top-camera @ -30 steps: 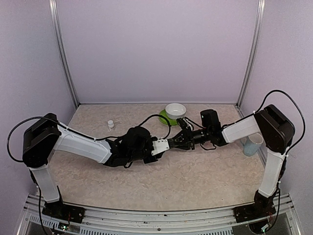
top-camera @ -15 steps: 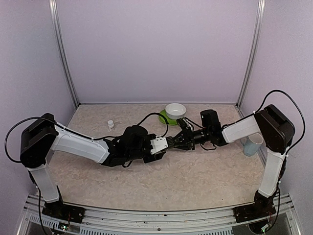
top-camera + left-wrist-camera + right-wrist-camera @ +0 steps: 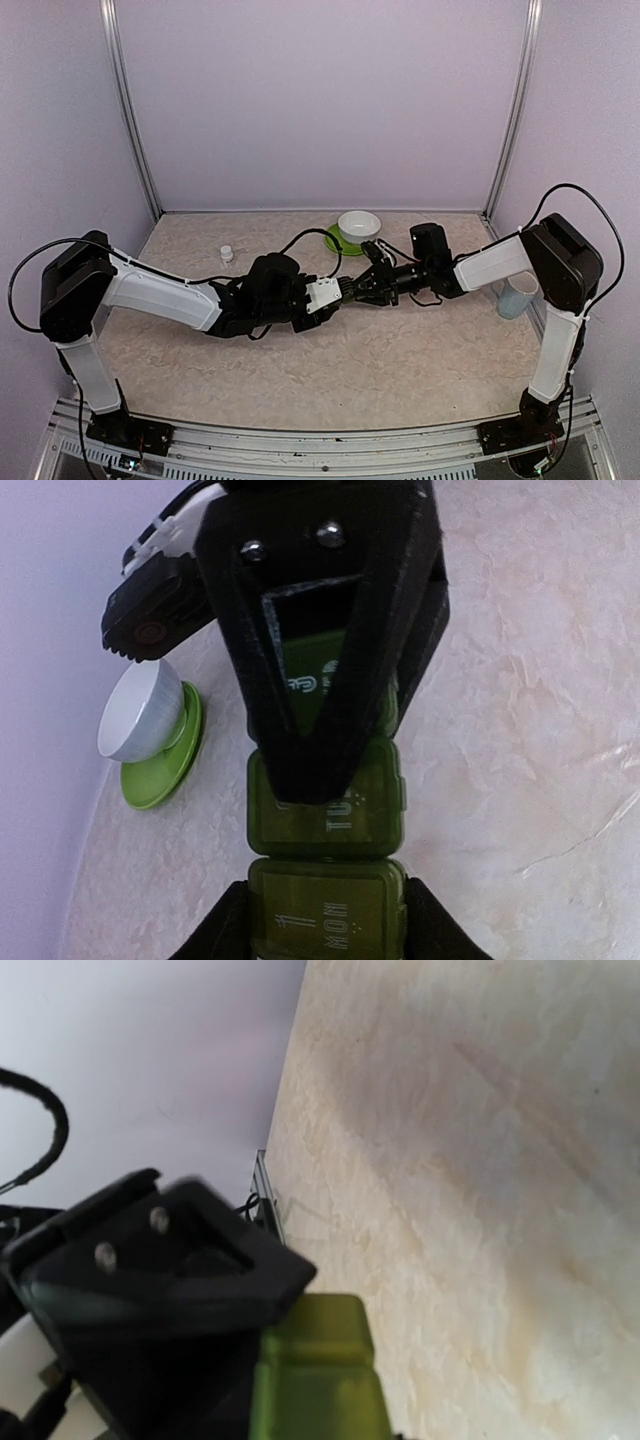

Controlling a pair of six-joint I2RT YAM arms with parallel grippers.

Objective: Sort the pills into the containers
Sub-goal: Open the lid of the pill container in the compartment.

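Lilac walls frame a beige surface (image 3: 400, 370) where two arms meet at its middle. Green containers (image 3: 327, 815) sit between them, near the bowl (image 3: 359, 224) on its green plate (image 3: 334, 241). The right hand (image 3: 318, 755) is clamped on the far compartment. The left hand (image 3: 340, 291) has its fingers (image 3: 228, 932) flanking the MON end, though whether they grip cannot be told. Since a second ago the left wrist has edged slightly back. Right arm, bowl and white bottle (image 3: 227, 254) have not moved.
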